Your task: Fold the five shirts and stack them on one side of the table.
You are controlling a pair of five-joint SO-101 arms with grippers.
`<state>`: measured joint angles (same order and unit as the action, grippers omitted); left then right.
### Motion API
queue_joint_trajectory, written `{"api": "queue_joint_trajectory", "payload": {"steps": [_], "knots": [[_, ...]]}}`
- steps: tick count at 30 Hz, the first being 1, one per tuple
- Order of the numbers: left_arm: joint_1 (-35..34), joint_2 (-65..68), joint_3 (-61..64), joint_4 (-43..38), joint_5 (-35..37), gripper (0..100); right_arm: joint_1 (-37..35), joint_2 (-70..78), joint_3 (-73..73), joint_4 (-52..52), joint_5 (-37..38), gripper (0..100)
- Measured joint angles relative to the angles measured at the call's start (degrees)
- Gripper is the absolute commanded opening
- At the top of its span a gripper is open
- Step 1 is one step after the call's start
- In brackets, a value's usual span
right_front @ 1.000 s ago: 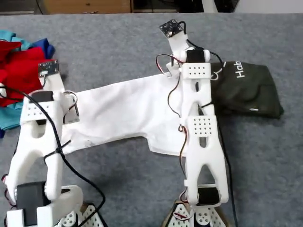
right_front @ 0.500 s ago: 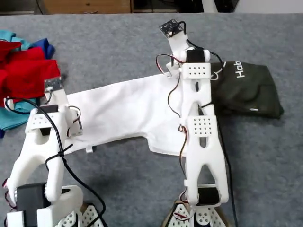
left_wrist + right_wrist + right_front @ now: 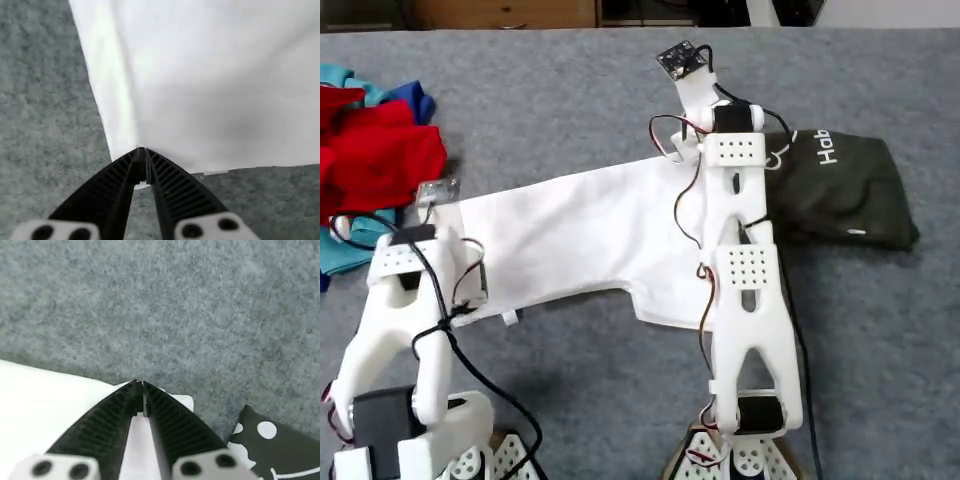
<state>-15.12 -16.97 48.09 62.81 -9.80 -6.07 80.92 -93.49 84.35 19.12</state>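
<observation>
A white shirt [image 3: 580, 240] lies spread flat across the middle of the grey table [image 3: 570, 90], stretched between two robot arms. The left gripper [image 3: 141, 155] sits at the shirt's 8 o'clock corner, jaws pressed together with a sliver of the white hem pinched between the tips. The right gripper [image 3: 139, 390] is at the shirt's 1 o'clock corner, jaws likewise closed tight on the edge of the cloth, just beside a dark shirt [image 3: 840, 190]. That dark shirt lies folded at the table's 3 o'clock side, its near edge touching the white shirt under the right arm. At 10 o'clock a loose heap waits: a red shirt [image 3: 375, 150] on top, a teal shirt [image 3: 340, 255] beneath it, and a blue shirt [image 3: 415, 100] peeking out behind.
</observation>
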Motion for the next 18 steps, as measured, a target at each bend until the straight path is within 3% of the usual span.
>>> {"api": "queue_joint_trajectory", "payload": {"steps": [6, 18], "knots": [[-5.8, 0.0, -2.64, 3.52, -1.32, 2, 0.0, 0.0, 0.0, 0.0, 0.0, 0.2], [-6.15, -1.14, -7.56, 7.82, -1.32, 2, 0.97, 0.0, 0.0, 0.0, -0.18, 0.2]]}}
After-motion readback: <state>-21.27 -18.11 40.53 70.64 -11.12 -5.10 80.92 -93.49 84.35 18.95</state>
